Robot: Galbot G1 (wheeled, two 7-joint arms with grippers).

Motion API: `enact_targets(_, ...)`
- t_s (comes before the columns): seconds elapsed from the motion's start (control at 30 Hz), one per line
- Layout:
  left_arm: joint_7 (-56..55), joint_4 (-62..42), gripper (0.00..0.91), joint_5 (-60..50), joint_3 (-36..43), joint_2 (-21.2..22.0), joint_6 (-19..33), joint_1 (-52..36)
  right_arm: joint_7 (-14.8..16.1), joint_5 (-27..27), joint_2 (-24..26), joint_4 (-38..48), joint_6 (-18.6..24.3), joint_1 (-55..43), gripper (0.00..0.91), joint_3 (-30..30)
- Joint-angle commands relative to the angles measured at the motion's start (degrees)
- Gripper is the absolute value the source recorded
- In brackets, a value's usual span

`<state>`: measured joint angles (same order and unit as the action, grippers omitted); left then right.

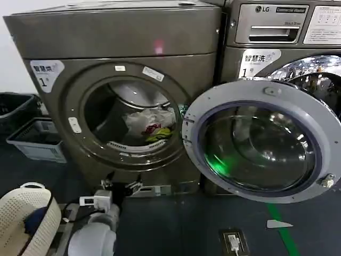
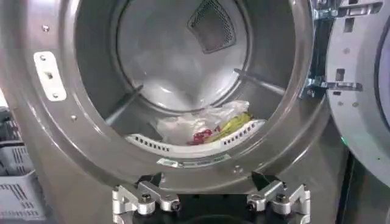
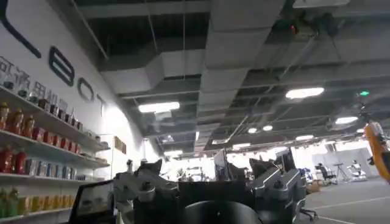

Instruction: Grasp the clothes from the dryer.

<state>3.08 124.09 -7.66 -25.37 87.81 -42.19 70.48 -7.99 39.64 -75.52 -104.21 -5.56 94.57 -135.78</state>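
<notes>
The dryer [image 1: 117,37] stands at the left with its round port open. The clothes [image 1: 152,125] lie low in the drum: white fabric with a red print and a yellow-green piece. In the left wrist view the clothes [image 2: 204,125] rest just behind the port's lower lip. My left gripper [image 1: 121,185] hangs low in front of the dryer, below the port. It is open, fingers spread wide and holding nothing [image 2: 210,201]. My right gripper [image 3: 210,182] is parked away from the dryer, pointing up toward a ceiling and a room, open and holding nothing.
The dryer's round door [image 1: 261,141] is swung open to the right, in front of the LG machine [image 1: 282,32]. A white laundry basket [image 1: 26,213] sits at the lower left, grey crates [image 1: 37,138] behind it. A floor socket [image 1: 233,242] and green tape [image 1: 282,229] mark the dark floor.
</notes>
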Motion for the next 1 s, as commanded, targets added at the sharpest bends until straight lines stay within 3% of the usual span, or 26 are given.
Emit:
enact_targets(0.03, -0.01, -0.03, 0.907, -0.07, 0.0, -0.01, -2.81, -0.03, -0.1, 0.24, 0.04, -0.05, 0.22, -0.05, 0.907, -0.03)
enact_targets(1.0, 0.03, -0.24, 0.907, -0.45, 0.24, 0.01, -2.81, -0.11, -0.13, 0.48, -0.2, 0.09, 0.4, 0.1, 0.907, 0.12)
